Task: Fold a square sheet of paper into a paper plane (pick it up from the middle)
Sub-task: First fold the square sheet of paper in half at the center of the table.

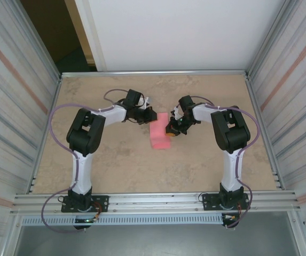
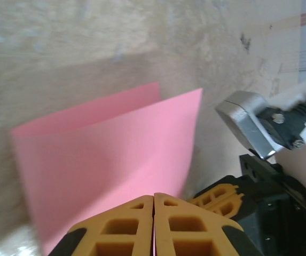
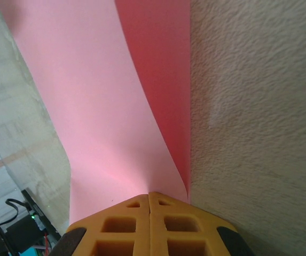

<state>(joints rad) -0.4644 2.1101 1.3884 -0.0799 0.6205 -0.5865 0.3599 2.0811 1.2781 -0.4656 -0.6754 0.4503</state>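
The square sheet of paper (image 1: pixel 161 137) is pink-red and folded over into a double-layered rectangle at the table's middle. My left gripper (image 1: pixel 151 115) is at its far left corner. In the left wrist view the jaws (image 2: pixel 154 195) are shut, with the sheet (image 2: pixel 104 149) spreading ahead and a thin pink line between them. My right gripper (image 1: pixel 172 129) is at the sheet's right edge. Its jaws (image 3: pixel 149 193) are shut where the paper (image 3: pixel 99 106) curls up into the tips, with a darker lower layer beside it. No paper plane is in view.
The beige table (image 1: pixel 115 165) is walled by metal panels left and right, with a rail along the near edge (image 1: pixel 153 201). The right gripper's orange fingers (image 2: pixel 219 194) and its wrist body (image 2: pixel 270 128) sit close beside the left gripper.
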